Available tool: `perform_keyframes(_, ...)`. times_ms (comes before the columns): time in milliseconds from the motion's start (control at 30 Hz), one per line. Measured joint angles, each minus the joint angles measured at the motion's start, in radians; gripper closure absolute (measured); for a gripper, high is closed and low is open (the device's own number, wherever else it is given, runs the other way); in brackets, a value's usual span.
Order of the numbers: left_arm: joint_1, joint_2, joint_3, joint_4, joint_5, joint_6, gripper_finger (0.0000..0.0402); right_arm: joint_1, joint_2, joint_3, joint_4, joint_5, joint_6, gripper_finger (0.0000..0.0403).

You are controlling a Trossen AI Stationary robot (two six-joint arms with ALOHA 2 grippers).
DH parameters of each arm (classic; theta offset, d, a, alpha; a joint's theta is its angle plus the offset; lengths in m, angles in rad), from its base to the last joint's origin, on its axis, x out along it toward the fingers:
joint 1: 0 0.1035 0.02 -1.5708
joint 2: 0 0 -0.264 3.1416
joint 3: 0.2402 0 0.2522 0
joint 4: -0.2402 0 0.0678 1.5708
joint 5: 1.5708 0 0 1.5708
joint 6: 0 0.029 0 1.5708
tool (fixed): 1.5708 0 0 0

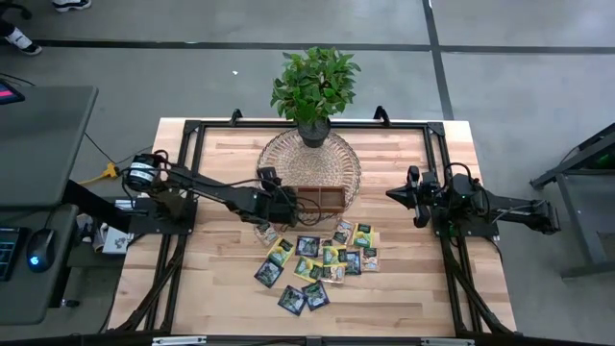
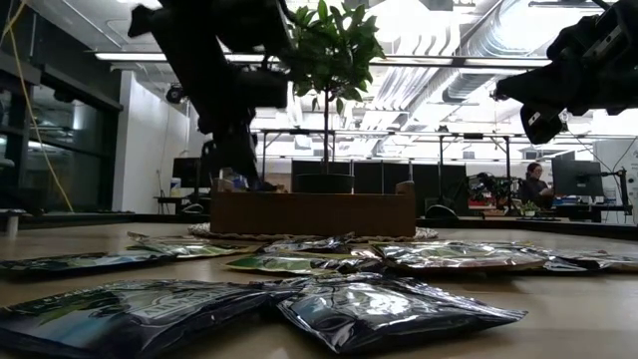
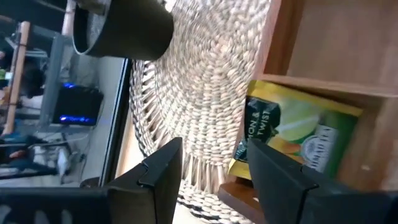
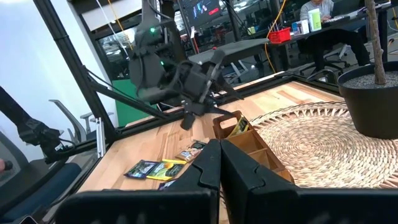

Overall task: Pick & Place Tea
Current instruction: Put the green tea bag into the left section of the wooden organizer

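Note:
Several tea sachets point(image 1: 317, 259), yellow-green, green and dark, lie flat on the table in front of the brown wooden tray point(image 1: 322, 199). One yellow-green sachet point(image 3: 292, 134) stands on edge in the tray's left end compartment, leaning on its wall; it also shows in the right wrist view point(image 4: 239, 127). My left gripper point(image 3: 211, 149) is open just above the tray's left end point(image 1: 286, 204), with nothing between its fingers. My right gripper point(image 1: 396, 195) is shut and empty, raised to the right of the tray. My left gripper has one finger point(image 3: 273, 171) right beside the lower edge point(image 3: 245, 165) of the sachet in the tray. I cannot tell whether it touches it. The sachet is not between the fingers and rests in the compartment.
Nearly the whole tray sits on a round woven mat point(image 1: 307, 163), which also carries a potted plant point(image 1: 314, 86) behind the tray. A black frame point(image 1: 192, 130) runs around the table's edges. Bare wood lies left and right of the sachets.

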Motion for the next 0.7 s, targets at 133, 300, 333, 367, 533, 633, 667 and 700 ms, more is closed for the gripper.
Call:
perform_keyframes(133,-0.017,-0.04,0.0,-0.021,0.094,0.027,0.0227,0.0,0.0,0.0,0.0,0.0,0.0,0.0402)
perform_keyframes(300,-0.046,-0.099,0.0,-0.04,0.438,0.089,0.0227,0.0,0.0,0.0,0.0,0.0,0.0,0.0402)
perform_keyframes(333,-0.052,-0.099,0.0,-0.04,0.519,0.097,0.0227,0.0,0.0,0.0,0.0,0.0,0.0,0.0402)
perform_keyframes(367,-0.058,-0.098,0.0,-0.042,0.591,0.108,0.0227,0.0,0.0,0.0,0.0,0.0,0.0,0.0402)
perform_keyframes(533,-0.089,-0.098,0.0,-0.039,0.792,0.153,0.0227,0.0,0.0,0.0,0.0,0.0,0.0,0.0402)
perform_keyframes(633,-0.106,-0.082,0.001,-0.002,0.799,0.207,0.0227,0.0,0.0,0.0,0.0,0.0,0.0,0.0402)
perform_keyframes(667,-0.11,-0.073,0.001,0.004,0.799,0.227,0.0227,0.0,0.0,0.0,0.0,0.0,0.0,0.0402)
perform_keyframes(700,-0.116,-0.066,-0.001,0.004,0.8,0.246,0.0227,0.0,0.0,0.0,0.0,0.0,0.0,0.0402)
